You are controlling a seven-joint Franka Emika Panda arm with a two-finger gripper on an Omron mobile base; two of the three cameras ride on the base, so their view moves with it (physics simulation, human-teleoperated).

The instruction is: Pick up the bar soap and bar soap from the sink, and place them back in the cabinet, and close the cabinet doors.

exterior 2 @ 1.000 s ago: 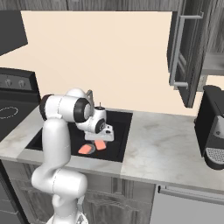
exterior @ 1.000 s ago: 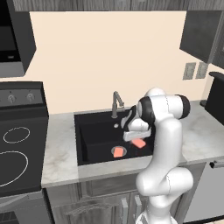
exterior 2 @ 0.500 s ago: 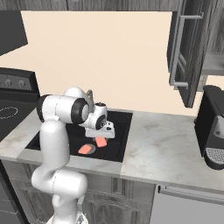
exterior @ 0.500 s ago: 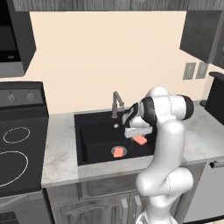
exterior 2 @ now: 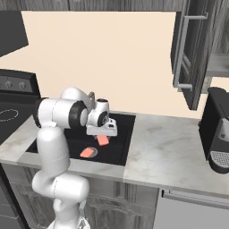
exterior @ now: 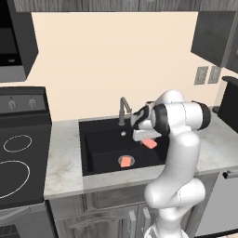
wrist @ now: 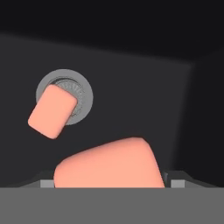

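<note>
Two bar soaps show in our frames. We see one bar soap (wrist: 52, 111) lying on the sink's (exterior: 100, 139) black floor, partly over the round silver drain (wrist: 81, 89), near the basin's front wall. The other bar soap (wrist: 109, 164) sits clamped in our gripper (exterior: 148, 141), raised above the basin toward its right wall; in the hand view it looms large between the finger tips. From the right base view the held soap (exterior 2: 103, 140) hangs just under the gripper (exterior 2: 103, 133), well apart from the one below (exterior 2: 88, 152). Behind the sink rises the grey faucet (exterior: 123, 108). At upper right, the cabinet (exterior 2: 219, 65) stands with a door (exterior 2: 185, 53) swung open, its long silver handle (exterior 2: 182, 51) facing us, above the marbled tabletop (exterior 2: 165, 152).
</note>
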